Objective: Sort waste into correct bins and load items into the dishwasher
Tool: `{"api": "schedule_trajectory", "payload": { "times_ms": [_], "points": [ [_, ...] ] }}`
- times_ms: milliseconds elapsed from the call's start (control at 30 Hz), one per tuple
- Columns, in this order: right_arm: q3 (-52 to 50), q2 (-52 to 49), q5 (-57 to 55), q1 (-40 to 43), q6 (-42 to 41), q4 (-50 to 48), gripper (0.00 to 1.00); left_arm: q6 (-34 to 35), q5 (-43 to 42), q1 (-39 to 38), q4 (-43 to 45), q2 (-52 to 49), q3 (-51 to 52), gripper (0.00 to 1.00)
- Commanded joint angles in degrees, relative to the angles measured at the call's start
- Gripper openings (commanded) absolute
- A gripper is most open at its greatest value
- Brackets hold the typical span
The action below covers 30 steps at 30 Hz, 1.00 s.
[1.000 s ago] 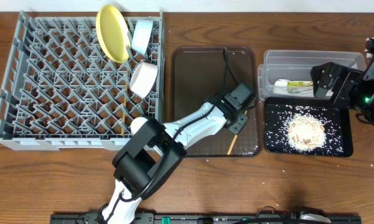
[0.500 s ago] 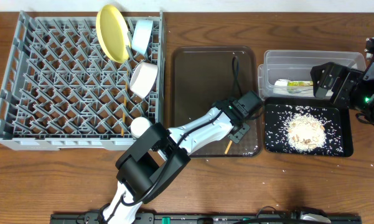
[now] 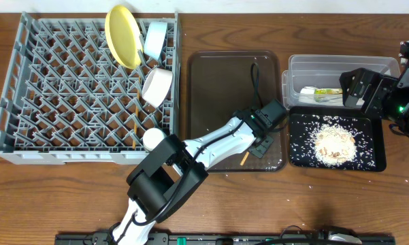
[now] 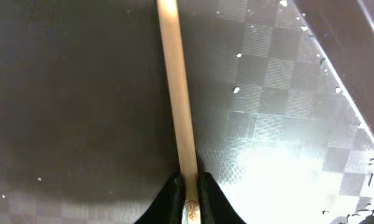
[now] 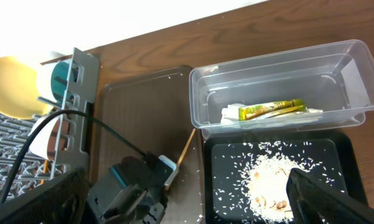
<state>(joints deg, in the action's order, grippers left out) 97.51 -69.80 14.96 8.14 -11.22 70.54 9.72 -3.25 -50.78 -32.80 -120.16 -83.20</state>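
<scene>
My left gripper (image 4: 188, 193) is shut on a thin wooden chopstick (image 4: 177, 93) lying on the dark brown tray (image 3: 224, 82), near its front right corner (image 3: 245, 158). A second chopstick (image 3: 134, 129) stands in the grey dish rack (image 3: 54, 88), which also holds the yellow plate (image 3: 122, 35), light blue bowl (image 3: 154, 39), white bowl (image 3: 156, 85) and white cup (image 3: 152, 138). The clear tub (image 5: 280, 81) holds the napkin (image 5: 233, 113) and green-and-yellow wrapper (image 5: 271, 109). Rice scraps (image 5: 274, 177) lie in the black tray (image 5: 221, 186). My right gripper (image 5: 183, 186) hangs open above the bins.
The left arm (image 3: 204, 146) stretches across the brown tray's front edge, its cable (image 3: 253, 85) looping over the tray. A few rice grains dot the brown tray's right side and the table in front of the black tray.
The left gripper slid to the tray's front right corner and shut on the chopstick, whose free end swung slightly left. The right arm has not moved.
</scene>
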Motion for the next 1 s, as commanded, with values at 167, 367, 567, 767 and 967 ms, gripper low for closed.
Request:
{"api": "schedule_trajectory", "payload": {
  "times_ms": [167, 367, 567, 767, 967],
  "points": [
    [0.2, 0.0, -0.2, 0.5, 0.6, 0.0, 0.99, 0.3, -0.2, 0.7, 0.8, -0.6, -1.1, 0.08],
    [0.2, 0.0, -0.2, 0.5, 0.6, 0.0, 0.99, 1.6, -0.2, 3.9, -3.3, 0.2, -4.1, 0.08],
    [0.2, 0.0, -0.2, 0.5, 0.6, 0.0, 0.99, 1.6, -0.2, 7.5, -10.1, 4.1, -7.9, 0.08],
    [0.2, 0.0, -0.2, 0.5, 0.6, 0.0, 0.99, 1.3, -0.2, 10.6, -13.4, 10.1, -8.0, 0.08],
    [0.2, 0.0, -0.2, 0.5, 0.6, 0.0, 0.99, -0.5, -0.1, 18.0, -19.1, 18.7, -8.0, 0.08]
  ]
}}
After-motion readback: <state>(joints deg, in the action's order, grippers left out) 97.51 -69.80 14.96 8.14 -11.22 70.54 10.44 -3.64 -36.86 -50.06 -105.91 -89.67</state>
